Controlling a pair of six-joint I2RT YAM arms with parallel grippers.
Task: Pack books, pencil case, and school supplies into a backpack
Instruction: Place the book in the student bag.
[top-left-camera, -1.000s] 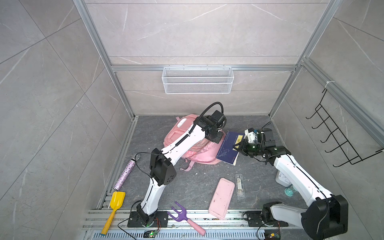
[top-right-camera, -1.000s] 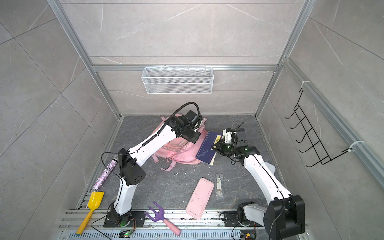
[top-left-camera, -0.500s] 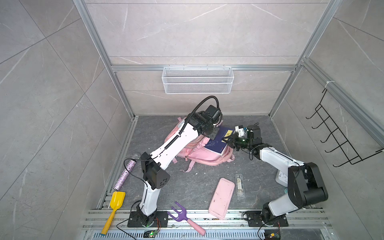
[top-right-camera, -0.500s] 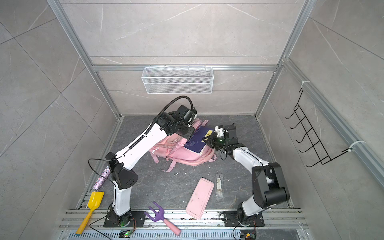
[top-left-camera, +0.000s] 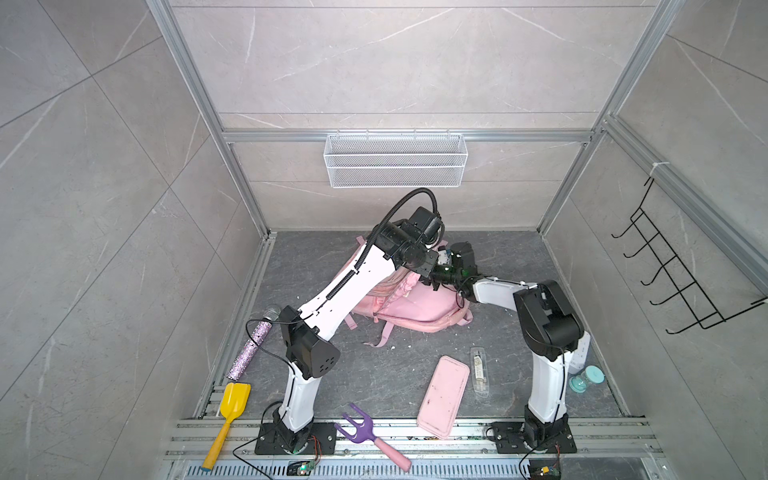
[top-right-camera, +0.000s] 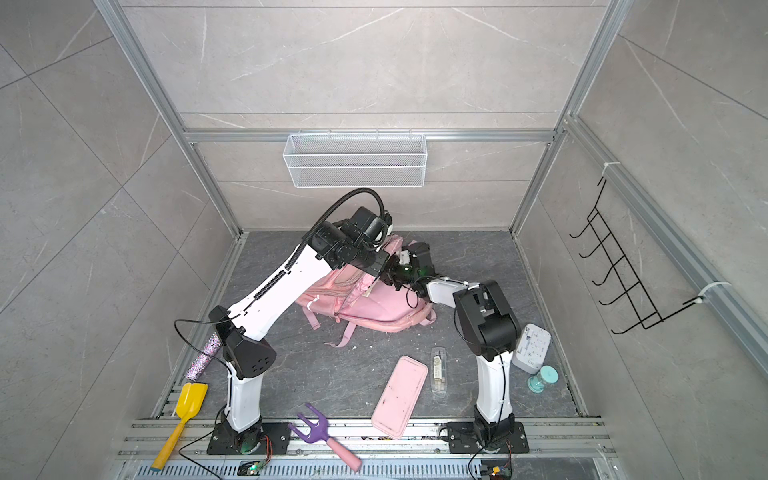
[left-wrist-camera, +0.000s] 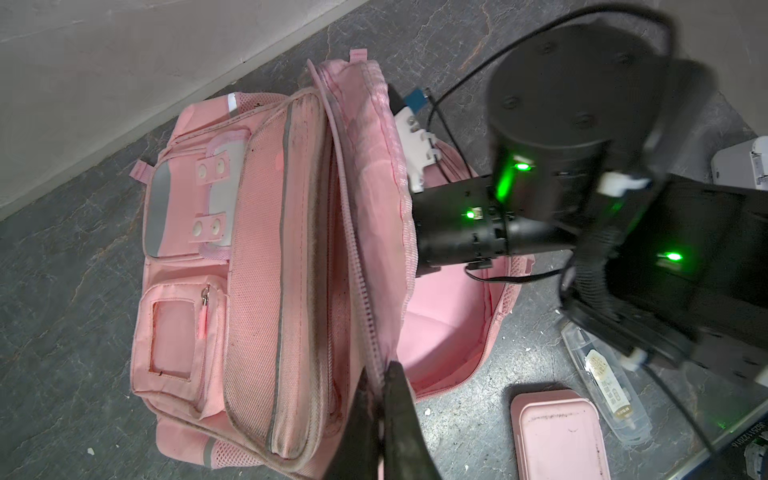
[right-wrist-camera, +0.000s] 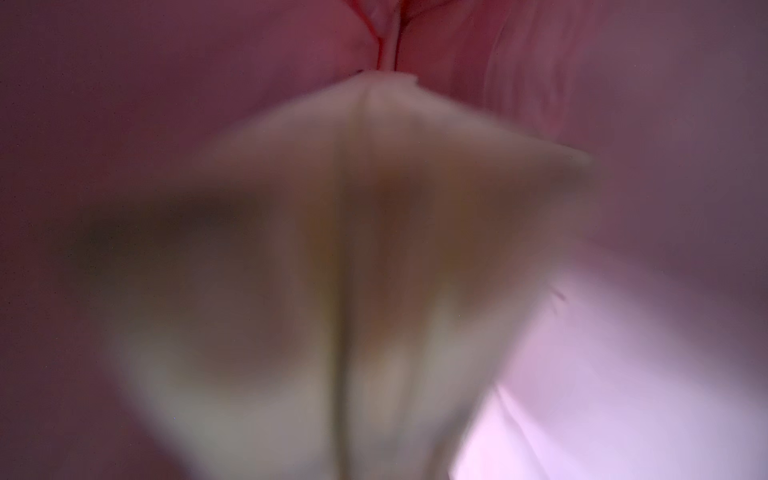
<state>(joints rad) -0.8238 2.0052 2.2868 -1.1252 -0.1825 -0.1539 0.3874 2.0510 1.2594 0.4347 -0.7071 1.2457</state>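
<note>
Left claw (left-wrist-camera: 380, 370), pinched shut on the backpack's (left-wrist-camera: 257, 232) zipper rim, lifts the mouth open. Nearest the front rail lie the pencil case (top-left-camera: 444, 395) and the clear school supplies packet (top-left-camera: 480, 371). Beyond, the right claw is hidden inside the backpack, closed, apparently on the books (right-wrist-camera: 374, 208), a pale blur. Likely best: hold the rim high and slide them flat and deep before releasing. Packet print is unreadable.

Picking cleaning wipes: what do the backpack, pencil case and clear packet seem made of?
Backpack: matte woven pink fabric, judging by visible weave, stitched seams and mesh corners. Pencil case: probably smooth satin plastic, with a moulded rim and dark smudges; silicone is possible. Packet: thin glossy clear plastic, see-through around a whitish printed insert, likely card.
</note>
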